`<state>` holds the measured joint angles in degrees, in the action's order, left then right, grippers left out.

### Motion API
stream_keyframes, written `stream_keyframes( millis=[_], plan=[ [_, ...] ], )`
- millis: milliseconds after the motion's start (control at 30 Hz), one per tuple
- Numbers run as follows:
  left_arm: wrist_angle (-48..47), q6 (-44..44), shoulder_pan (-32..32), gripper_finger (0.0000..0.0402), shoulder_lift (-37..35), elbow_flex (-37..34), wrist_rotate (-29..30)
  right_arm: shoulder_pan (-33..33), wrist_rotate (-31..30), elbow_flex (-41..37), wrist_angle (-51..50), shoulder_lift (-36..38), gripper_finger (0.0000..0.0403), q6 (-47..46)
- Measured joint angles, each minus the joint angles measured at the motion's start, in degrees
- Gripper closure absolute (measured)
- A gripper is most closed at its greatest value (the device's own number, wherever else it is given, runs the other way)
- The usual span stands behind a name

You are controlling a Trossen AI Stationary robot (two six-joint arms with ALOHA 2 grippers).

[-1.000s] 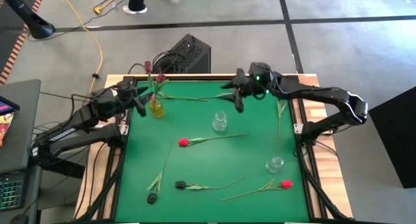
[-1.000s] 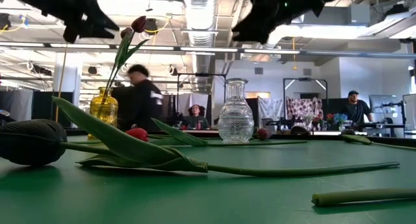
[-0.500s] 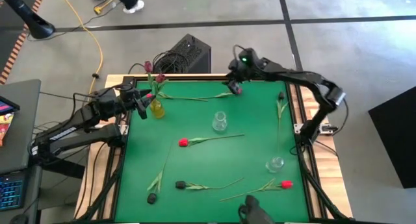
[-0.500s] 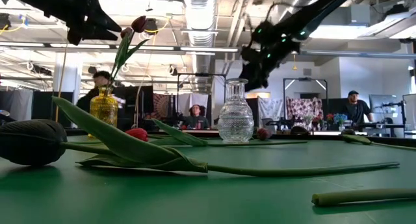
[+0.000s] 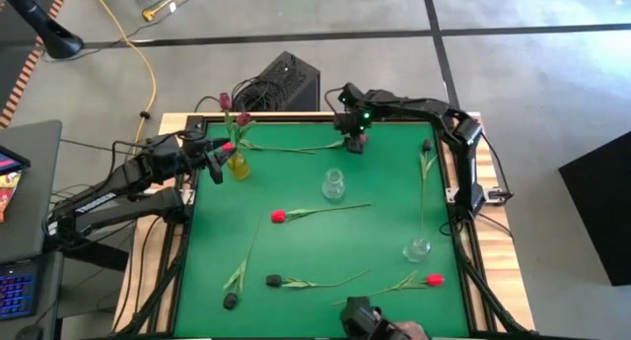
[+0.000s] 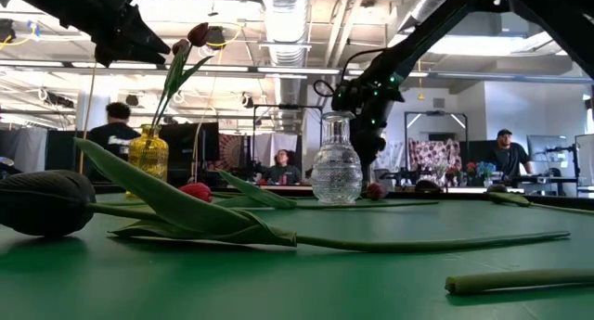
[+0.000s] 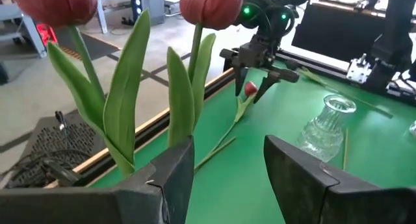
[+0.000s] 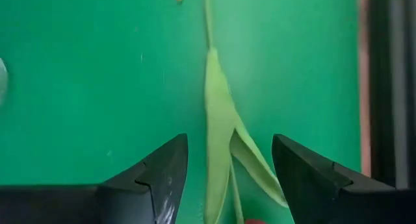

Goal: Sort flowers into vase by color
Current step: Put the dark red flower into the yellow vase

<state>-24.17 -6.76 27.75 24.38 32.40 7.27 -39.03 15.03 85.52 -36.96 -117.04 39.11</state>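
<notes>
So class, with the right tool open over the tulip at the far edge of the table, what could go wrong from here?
1. The right tool straddles the stem and leaves of the tulip; it may pinch only a leaf, so the flower slips.
2. That tulip lies close to the table's far rim; a nudge could push it against the rim.
3. The left tool waits by the yellow vase holding two tulips; the arms could crowd there.

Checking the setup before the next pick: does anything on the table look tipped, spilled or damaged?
Nothing stands out. The yellow vase and both clear vases stand upright; loose tulips lie flat awaiting sorting.
</notes>
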Motion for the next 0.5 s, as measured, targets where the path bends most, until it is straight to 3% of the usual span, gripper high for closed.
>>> stream_keyframes(
  millis=[167, 333, 500],
  plan=[
    [0.03, 2.43, 0.00, 0.0228, 0.00, 0.00, 0.09, 1.78, -0.47, 0.02, -0.19, -0.45, 0.0155, 4.01],
    [0.03, 3.90, 0.00, 0.0228, 0.00, 0.00, 0.13, 2.95, -6.94, 0.04, 0.73, -0.45, 0.0155, 6.43],
    [-0.32, 4.06, 0.00, 0.0228, 0.00, -0.02, 0.16, 1.97, -8.20, 0.07, -0.46, -2.38, 0.0155, 6.06]
  ],
)
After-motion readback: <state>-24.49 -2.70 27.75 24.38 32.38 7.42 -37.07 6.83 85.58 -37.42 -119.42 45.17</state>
